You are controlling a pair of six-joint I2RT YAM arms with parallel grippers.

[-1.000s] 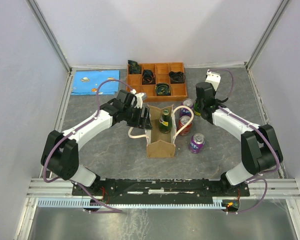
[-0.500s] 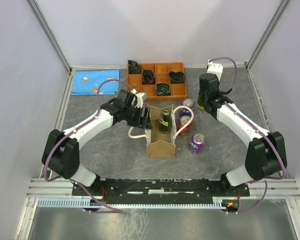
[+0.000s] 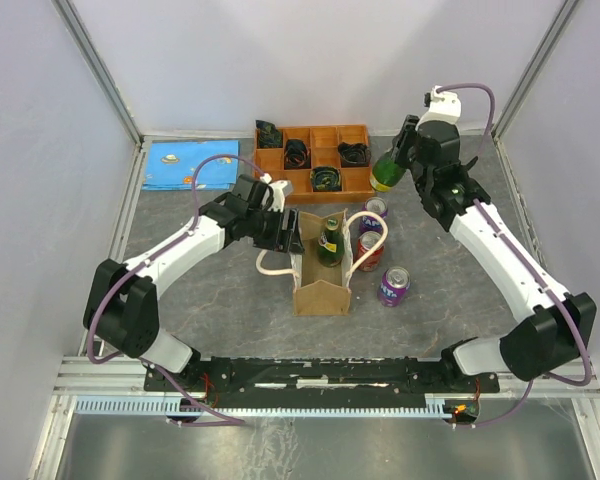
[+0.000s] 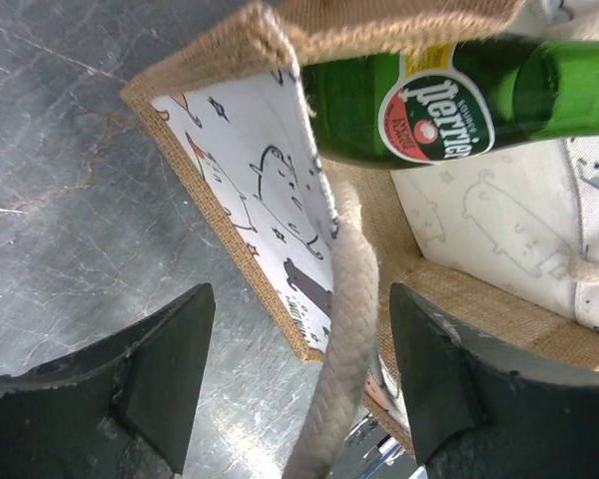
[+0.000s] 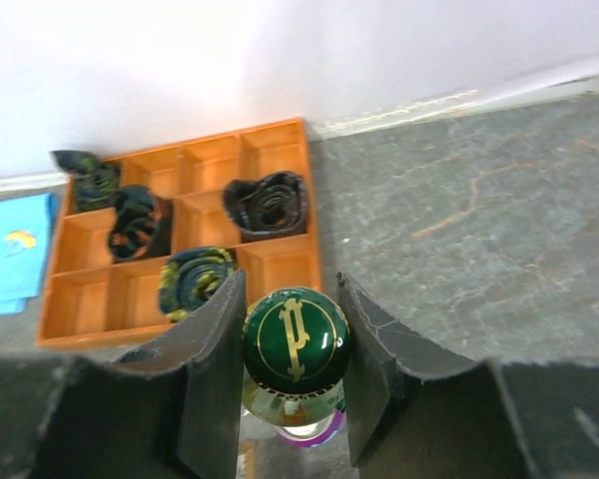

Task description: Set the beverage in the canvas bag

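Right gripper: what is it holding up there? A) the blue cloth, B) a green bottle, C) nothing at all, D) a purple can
B: in the right wrist view the right gripper has its two fingers closed on the round cap of a green bottle.

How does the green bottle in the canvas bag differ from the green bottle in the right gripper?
The Perrier bottle stands inside the canvas bag; the held bottle hangs in the air beside the orange tray. Nothing grips the Perrier bottle, while the right gripper clamps the held bottle at its cap end. Both are green bottles.
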